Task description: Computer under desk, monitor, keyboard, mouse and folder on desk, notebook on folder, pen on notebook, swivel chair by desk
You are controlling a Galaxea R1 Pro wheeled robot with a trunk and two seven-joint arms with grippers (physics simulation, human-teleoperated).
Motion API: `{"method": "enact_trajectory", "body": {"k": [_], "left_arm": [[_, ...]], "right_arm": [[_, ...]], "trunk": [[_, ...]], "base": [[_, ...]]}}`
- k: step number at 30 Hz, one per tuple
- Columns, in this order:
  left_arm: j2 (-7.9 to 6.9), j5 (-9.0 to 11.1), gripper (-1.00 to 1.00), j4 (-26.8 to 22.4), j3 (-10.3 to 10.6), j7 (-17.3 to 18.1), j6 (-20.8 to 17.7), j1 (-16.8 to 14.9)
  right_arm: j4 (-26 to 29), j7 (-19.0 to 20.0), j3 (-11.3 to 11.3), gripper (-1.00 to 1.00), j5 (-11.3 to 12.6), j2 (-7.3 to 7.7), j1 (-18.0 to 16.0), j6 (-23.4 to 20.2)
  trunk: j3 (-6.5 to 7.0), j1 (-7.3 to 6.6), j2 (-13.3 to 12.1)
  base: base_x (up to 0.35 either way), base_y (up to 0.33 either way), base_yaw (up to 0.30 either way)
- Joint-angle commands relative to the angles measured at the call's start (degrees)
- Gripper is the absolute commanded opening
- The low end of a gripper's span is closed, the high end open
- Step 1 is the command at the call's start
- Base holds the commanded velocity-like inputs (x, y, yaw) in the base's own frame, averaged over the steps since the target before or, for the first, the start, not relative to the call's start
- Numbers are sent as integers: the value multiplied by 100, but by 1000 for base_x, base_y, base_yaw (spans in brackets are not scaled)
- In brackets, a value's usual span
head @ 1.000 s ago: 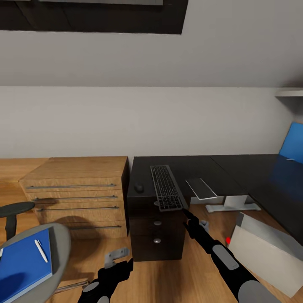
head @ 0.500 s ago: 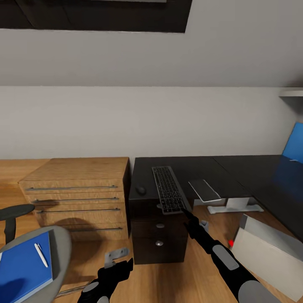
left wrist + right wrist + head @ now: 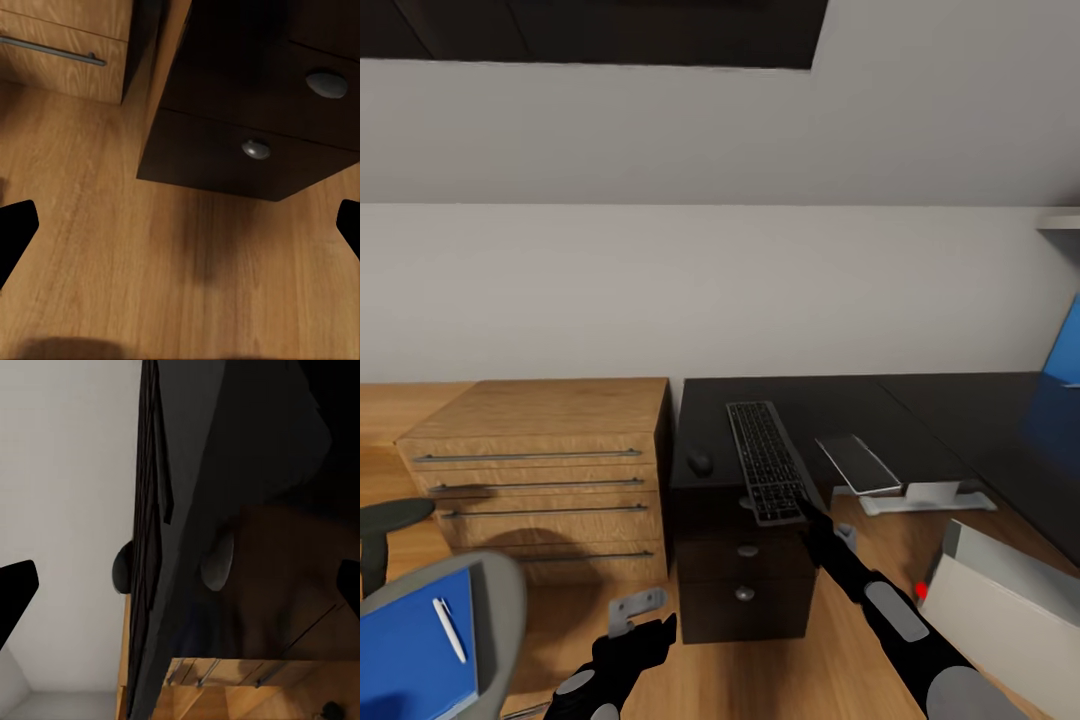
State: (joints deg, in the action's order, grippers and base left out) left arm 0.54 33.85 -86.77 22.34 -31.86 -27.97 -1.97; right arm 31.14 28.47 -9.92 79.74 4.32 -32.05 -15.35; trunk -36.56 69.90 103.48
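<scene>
Sloped grey walls and a light wooden floor frame the scene; the desk point(image 3: 920, 400) runs from centre to the right, with a wooden drawer chest point(image 3: 540, 470) just beside its left end.

**Object positions.** The keyboard point(image 3: 767, 472) lies on the desk above the black drawer unit point(image 3: 745, 580), its near end overhanging the desk's front edge. The mouse point(image 3: 700, 462) sits just left of it. The computer point(image 3: 1010, 600) stands tilted on the floor at the right, near the desk, with its red light facing the robot. The folder point(image 3: 415, 650) lies on the swivel chair point(image 3: 500, 600) at the near left, with the pen point(image 3: 448, 630) on top of it.

**Gripper state.**
- Right gripper point(image 3: 815, 512): positioned at the keyboard's near end. The wrist view shows both fingertips spread wide, so the jaws are released; contact with the keyboard cannot be confirmed.
- Left gripper point(image 3: 635, 612): low over the floor in front of the drawer unit, jaws released, holding nothing.

**Hazards.**
- The overhanging keyboard may tip off the edge if the right arm nudges it from below or pulls it nearer.
- A sideways push could shift the keyboard into the mouse.
- Base motion toward the right risks striking the tilted computer.
</scene>
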Motion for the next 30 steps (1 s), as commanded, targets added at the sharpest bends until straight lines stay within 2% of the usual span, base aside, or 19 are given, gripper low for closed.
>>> {"method": "enact_trajectory", "body": {"k": [1,13,14,22,30], "left_arm": [[-1,56,100,-5,7,-51,-7,-5],[5,67,100,-3,7,-57,-24,-5],[5,68,100,-4,7,-57,-24,-5],[8,60,100,-4,7,-70,-25,-5],[8,51,100,-6,7,-99,-25,-5]], "right_arm": [[-3,10,-29,100,59,5,-6,-12],[-3,-12,-28,100,57,7,-5,-12],[-3,-14,-29,-100,56,7,-5,-12],[-3,-17,-24,-100,59,1,-5,-12],[11,21,-19,-100,66,1,-4,-12]], "trunk": [[-6,1,3],[-6,1,3],[-6,1,3],[-6,1,3],[138,-174,-318]], "base": [[201,99,0],[42,17,0],[3,1,0],[0,0,0],[0,0,0]]}}
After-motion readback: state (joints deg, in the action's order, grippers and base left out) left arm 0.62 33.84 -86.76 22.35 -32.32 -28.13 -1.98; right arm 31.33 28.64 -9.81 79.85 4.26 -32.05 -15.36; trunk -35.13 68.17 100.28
